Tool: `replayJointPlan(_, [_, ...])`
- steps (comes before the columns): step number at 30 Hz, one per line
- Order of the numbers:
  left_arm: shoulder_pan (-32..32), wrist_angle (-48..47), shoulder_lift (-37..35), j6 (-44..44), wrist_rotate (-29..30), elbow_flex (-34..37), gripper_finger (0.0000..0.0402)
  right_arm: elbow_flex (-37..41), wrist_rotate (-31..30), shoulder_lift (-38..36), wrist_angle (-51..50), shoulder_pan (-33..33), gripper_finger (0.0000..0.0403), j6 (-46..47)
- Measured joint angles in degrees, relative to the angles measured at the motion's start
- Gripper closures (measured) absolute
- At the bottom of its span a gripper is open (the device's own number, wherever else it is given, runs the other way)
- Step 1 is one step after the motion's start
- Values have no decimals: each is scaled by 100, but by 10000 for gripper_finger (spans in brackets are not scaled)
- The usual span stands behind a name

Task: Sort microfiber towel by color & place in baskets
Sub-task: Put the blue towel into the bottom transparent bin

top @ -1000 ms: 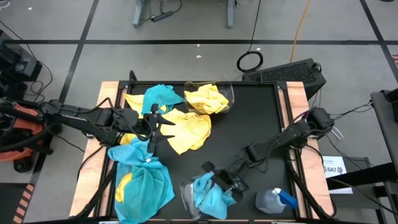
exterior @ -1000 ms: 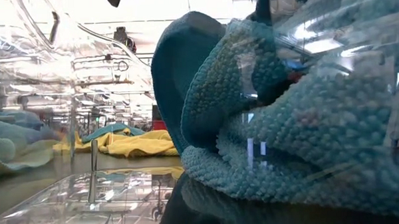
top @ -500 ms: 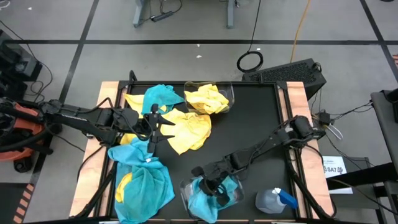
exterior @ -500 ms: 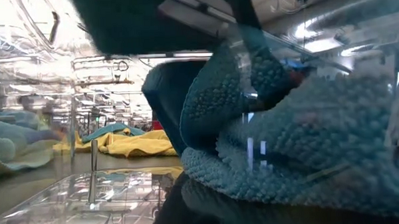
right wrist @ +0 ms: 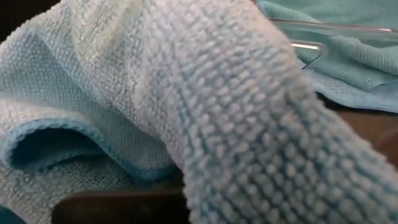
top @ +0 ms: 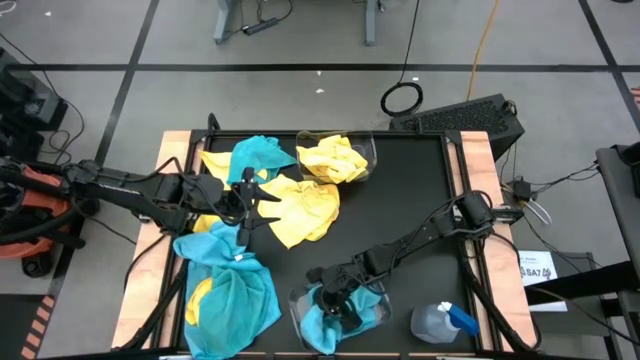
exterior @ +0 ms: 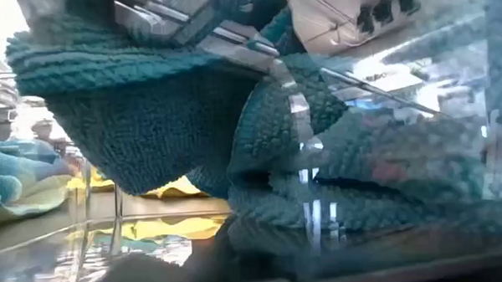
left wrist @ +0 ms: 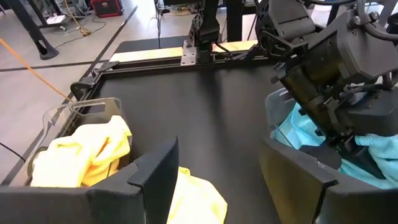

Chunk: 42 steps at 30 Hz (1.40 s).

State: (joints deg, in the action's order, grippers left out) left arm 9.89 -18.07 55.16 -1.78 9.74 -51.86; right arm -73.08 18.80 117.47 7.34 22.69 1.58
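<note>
No writing can be read on any thing on the table [top: 400, 200]. The right tool [top: 338, 303], pinching a turquoise towel [top: 330, 320], is over the clear basket [top: 300, 322] at the table's near edge, lowering the towel inside. The left tool [top: 250, 200], fingers spread and empty, stays over the yellow towel [top: 300, 212] near the left side. The far basket [top: 368, 152] holds yellow towels [top: 335, 158]. A spray bottle [top: 440, 322] stands at the near right corner.

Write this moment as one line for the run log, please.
right gripper: shut on turquoise towel, down in near basket | left gripper: jaws open, empty, above loose yellow towel | far basket: holds yellow towel
</note>
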Motion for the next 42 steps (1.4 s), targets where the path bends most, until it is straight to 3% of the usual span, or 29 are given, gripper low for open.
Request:
replayJointPlan(6, [0, -135, 0, 0, 0, 2, 175, 21, -86, -90, -176, 1, 364, -111])
replayJointPlan(19, [0, -156, 0, -4, 0, 0, 175, 50, -864, -1174, -1074, 222, 186, -396])
replayJointPlan(25, [0, -184, 2, -8, 0, 1, 175, 39, -1074, -1809, -1525, 343, 156, -430])
replayJointPlan(28, [0, -189, 2, -9, 0, 1, 175, 39, -1145, -1964, -1424, 437, 169, -665])
replayJointPlan(31, [0, -188, 2, -9, 2, 0, 175, 37, -1141, -1934, -1120, 527, 211, -964])
replayJointPlan(38, [0, -183, 2, -8, 20, 1, 175, 31, -1163, -1263, -895, 494, 383, -1120])
replayJointPlan(42, [0, -183, 2, -4, 20, 1, 175, 31, -1216, -847, -874, 424, 385, -887])
